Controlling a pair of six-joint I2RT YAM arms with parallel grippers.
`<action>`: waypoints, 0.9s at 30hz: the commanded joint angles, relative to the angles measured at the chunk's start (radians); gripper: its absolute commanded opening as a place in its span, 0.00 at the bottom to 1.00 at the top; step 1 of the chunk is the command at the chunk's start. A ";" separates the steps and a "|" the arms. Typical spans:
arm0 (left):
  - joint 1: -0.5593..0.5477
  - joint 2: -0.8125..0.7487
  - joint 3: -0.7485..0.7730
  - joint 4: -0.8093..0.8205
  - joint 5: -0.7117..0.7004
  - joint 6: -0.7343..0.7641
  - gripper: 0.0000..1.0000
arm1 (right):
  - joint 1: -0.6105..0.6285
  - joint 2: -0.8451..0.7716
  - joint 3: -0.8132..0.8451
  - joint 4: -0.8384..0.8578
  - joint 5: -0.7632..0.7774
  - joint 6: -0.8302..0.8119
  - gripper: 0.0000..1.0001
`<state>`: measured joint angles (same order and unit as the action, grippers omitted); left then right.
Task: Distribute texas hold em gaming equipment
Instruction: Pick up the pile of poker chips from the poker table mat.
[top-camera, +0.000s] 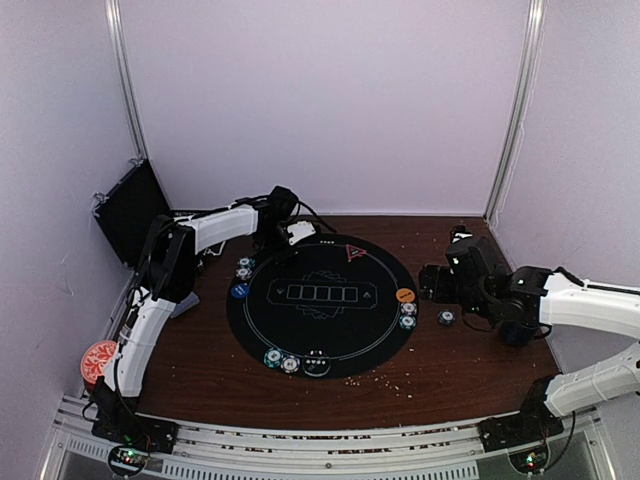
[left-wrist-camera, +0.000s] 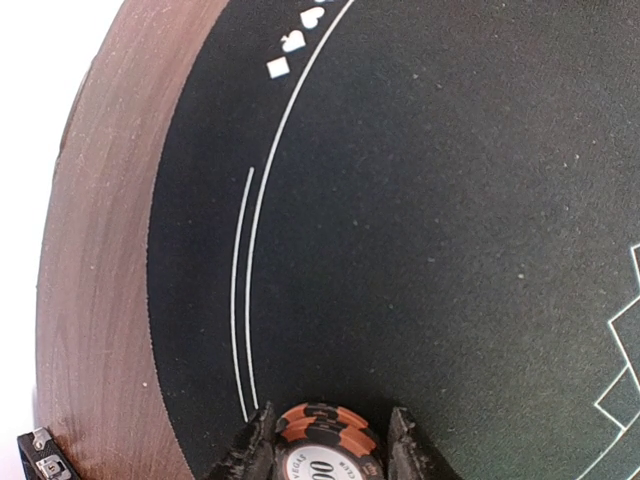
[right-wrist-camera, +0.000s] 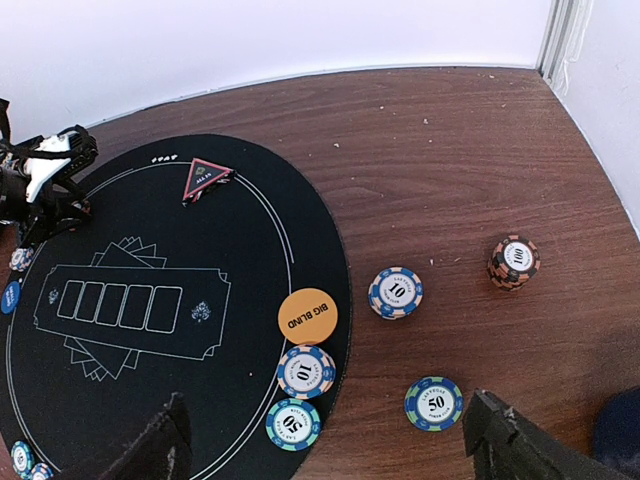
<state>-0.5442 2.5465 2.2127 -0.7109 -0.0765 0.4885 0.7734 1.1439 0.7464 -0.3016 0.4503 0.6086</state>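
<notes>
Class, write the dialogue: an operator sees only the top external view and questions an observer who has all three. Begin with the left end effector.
Operator: What does the left end effector hold?
Observer: The left wrist view shows it shut on a small stack of orange-and-black chips.
Operator: What does the orange button say?
Observer: The right wrist view reads BIG BLIND.

Lab test booth: white walls (top-camera: 320, 100), aluminium frame (top-camera: 515, 110).
</notes>
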 joint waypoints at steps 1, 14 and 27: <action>0.027 0.040 -0.059 -0.076 -0.058 -0.028 0.38 | -0.004 -0.012 -0.011 0.004 0.027 0.003 0.96; 0.054 0.032 -0.072 -0.109 -0.088 -0.069 0.38 | -0.003 -0.016 -0.012 0.002 0.028 0.006 0.96; 0.085 0.019 -0.099 -0.108 -0.113 -0.087 0.37 | -0.003 -0.019 -0.014 0.001 0.028 0.006 0.96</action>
<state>-0.5110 2.5240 2.1689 -0.7017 -0.0998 0.4156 0.7734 1.1416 0.7460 -0.3016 0.4503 0.6086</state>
